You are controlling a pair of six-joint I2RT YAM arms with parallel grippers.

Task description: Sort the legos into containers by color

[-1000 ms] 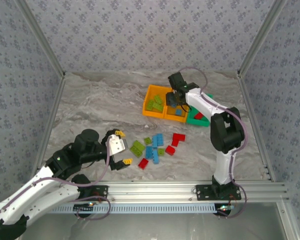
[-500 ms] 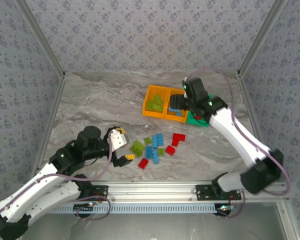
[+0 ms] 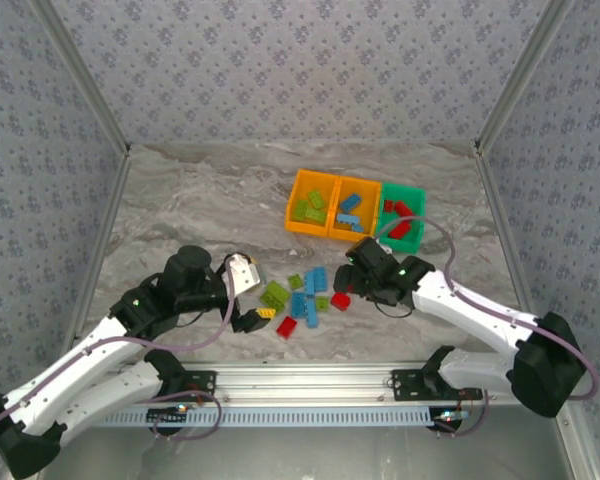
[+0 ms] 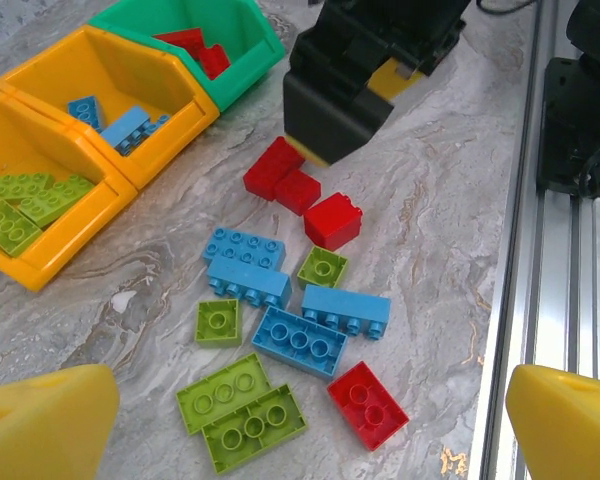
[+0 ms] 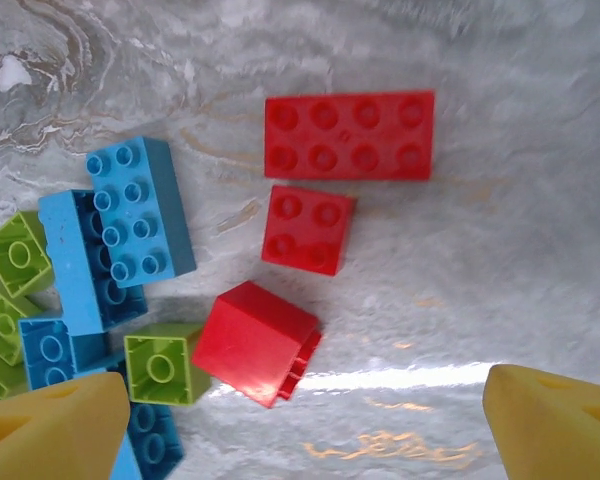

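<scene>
Across the desk my right arm lies low, right fingers spread wide above the loose legos; my left fingers gape too. The left orange bin holds green bricks, the middle orange bin blue, the green bin red. The long red brick lies studs-up, its length running side to side before my right wrist.

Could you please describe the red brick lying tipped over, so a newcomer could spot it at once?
On the marble table, find the loose legos in front of the bins. Three red bricks sit at their right edge; the tipped red brick is the one beside a small lime brick, showing a smooth face, not studs.
</scene>
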